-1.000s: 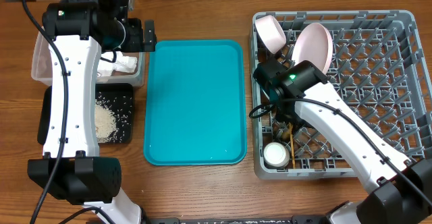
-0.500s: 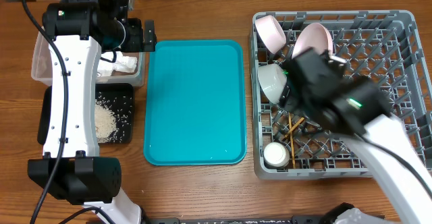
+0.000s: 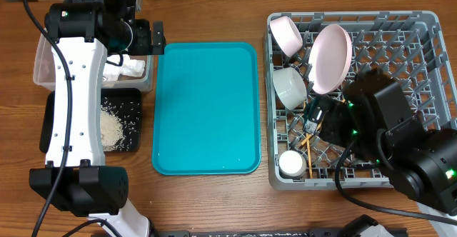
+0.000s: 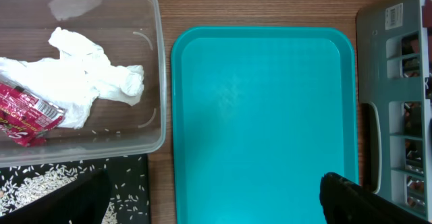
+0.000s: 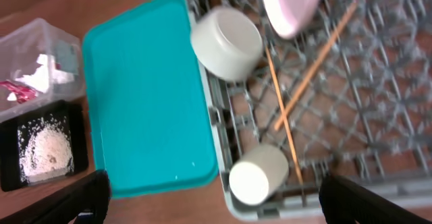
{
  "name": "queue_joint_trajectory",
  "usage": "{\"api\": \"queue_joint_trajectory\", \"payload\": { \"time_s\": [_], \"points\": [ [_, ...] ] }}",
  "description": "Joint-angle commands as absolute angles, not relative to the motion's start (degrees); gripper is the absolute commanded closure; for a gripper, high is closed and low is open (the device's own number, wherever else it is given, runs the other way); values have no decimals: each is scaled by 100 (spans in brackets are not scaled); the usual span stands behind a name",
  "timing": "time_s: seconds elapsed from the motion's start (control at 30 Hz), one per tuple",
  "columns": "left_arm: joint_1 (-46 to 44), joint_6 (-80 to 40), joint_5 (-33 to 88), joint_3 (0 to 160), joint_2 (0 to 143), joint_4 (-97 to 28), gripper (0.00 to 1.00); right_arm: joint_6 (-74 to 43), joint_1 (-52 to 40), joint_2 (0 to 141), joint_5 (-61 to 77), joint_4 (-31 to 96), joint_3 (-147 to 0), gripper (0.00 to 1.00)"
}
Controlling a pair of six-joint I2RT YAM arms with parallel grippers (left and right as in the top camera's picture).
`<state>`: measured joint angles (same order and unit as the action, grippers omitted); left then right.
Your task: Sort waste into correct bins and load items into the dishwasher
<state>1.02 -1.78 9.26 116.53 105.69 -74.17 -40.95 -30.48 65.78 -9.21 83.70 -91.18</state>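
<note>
The grey dish rack point(image 3: 421, 51) holds a pink bowl, a white bowl point(image 3: 285, 33) point(image 3: 290, 87), a plate point(image 3: 330, 57) on edge, a cup point(image 3: 290, 164) lying on its side and chopsticks point(image 3: 308, 140). My right gripper point(image 3: 323, 119) is open and empty, raised above the rack. Its wrist view shows a bowl point(image 5: 226, 42), the plate point(image 5: 290, 5), the chopsticks point(image 5: 297, 89) and the cup point(image 5: 256, 173). My left gripper point(image 3: 153, 37) is open and empty beside the clear tub point(image 4: 158, 69). The tub holds the napkin point(image 4: 94, 82) and the wrapper point(image 4: 27, 109). Rice point(image 3: 111, 126) lies in the black tray point(image 3: 132, 98).
The teal tray point(image 3: 207, 108) lies bare between the bins and the rack; it also shows in the left wrist view point(image 4: 263, 116) and the right wrist view point(image 5: 142, 96). My right arm's bulk covers the rack's lower right part.
My right arm has lifted off the rack's left side and swung toward the lower right. The white bowl it covered now sits alone in the rack. My left arm has not moved.
</note>
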Motion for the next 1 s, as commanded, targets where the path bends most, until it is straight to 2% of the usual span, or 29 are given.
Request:
{"api": "queue_joint_trajectory", "payload": {
  "time_s": [0.0,0.13,0.3,0.43,0.47,0.63,0.73,0.97],
  "points": [
    [121,-213,972,11747,10602,-7415,0,-3011,-3020,6438,-1109,8025,-9174,0],
    [121,-215,969,11747,10602,-7415,0,-1957,-2237,5743,-709,7043,-8473,0],
    [121,-215,969,11747,10602,-7415,0,-1603,-1186,4501,-132,5758,-6737,0],
    [121,-215,969,11749,10602,-7415,0,-1603,-563,2842,89,4091,-4311,0],
    [121,-215,969,11747,10602,-7415,0,-1605,-373,2241,333,3332,-3426,0],
    [121,-215,969,11747,10602,-7415,0,-1616,-250,1055,486,1575,-1500,0],
    [121,-215,972,11747,10602,-7415,0,-1627,-250,604,484,1118,-875,0],
    [121,-215,969,11749,10602,-7415,0,-1603,-250,91,458,976,-294,0]
  ]
}}
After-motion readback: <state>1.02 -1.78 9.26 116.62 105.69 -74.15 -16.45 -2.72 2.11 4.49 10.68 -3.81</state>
